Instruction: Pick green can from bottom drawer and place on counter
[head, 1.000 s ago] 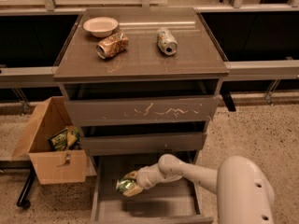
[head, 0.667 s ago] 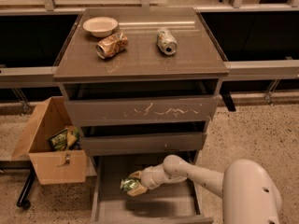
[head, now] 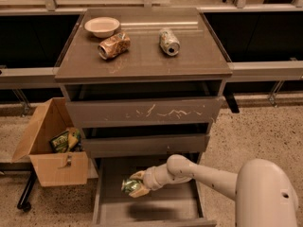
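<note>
gripper hangs inside the open bottom drawer, left of its middle, at the end of the pale arm reaching in from the right. its fingers are clamped on the green can, which sits between them, poking out to the left, above the drawer floor with a shadow below. up on the counter lie a tan-gold can and a silver can, with a bowl at the back left.

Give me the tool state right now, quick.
One tool: closed on the green can, held inside the open bottom drawer, above its floor.
</note>
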